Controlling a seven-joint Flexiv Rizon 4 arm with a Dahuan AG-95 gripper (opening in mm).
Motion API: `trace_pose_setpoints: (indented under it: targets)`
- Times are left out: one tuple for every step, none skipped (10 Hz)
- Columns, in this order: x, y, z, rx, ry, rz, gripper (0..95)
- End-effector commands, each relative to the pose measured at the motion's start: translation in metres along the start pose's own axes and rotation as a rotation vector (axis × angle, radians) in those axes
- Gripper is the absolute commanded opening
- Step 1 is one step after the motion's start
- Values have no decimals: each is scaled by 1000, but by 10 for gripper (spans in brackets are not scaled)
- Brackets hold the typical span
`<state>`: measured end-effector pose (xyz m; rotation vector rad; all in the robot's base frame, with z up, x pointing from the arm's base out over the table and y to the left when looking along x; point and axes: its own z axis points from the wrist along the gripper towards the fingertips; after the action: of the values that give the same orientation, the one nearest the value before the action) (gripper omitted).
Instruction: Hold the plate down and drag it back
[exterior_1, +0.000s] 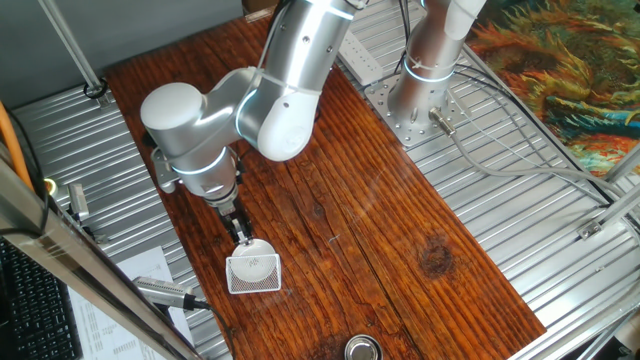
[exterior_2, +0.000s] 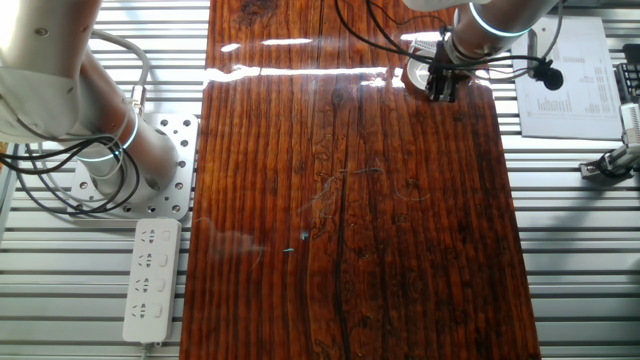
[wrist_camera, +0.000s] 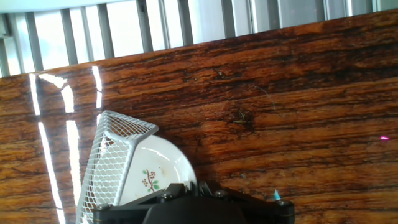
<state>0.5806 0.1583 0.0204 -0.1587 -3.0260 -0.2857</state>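
Observation:
The small white plate (exterior_1: 256, 265) lies near the table's left edge, with a tiny plant-like mark at its centre (wrist_camera: 149, 180). A white wire-mesh basket stands over the plate's near part. My gripper (exterior_1: 242, 234) points down with its jaws together, and its tips rest at the plate's far rim. In the hand view the gripper (wrist_camera: 200, 185) sits at the bottom edge, over the plate's lower edge. In the other fixed view the gripper (exterior_2: 440, 88) covers only the plate's right part.
A round metallic cup (exterior_1: 362, 348) stands at the table's near edge. A second arm's base (exterior_1: 420, 95) is bolted beside the table. A power strip (exterior_2: 150, 280) and a printed sheet (exterior_2: 565, 80) lie off the wooden table (exterior_1: 400, 230).

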Motion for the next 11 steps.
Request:
trace_pose_setpoints:
  targets:
    - [1,-4,1,-5,-1,1,0]
    - [1,-4,1,-6,0,1,0]
    - [1,-5,0,-4,1,0,0]
    - [1,-6,0,-3,1,-1,0]
    - [1,-7,0,-2,3,-3,0]
    - [1,-8,0,-2,3,-4,0]
    - [1,-8,0,-2,3,-5,0]
    - [1,-9,0,-2,4,-6,0]
    - [1,-10,-1,-2,4,-8,0]
    - [1,-12,-2,-2,5,-12,0]
    - [2,-13,-3,-2,7,-14,0]
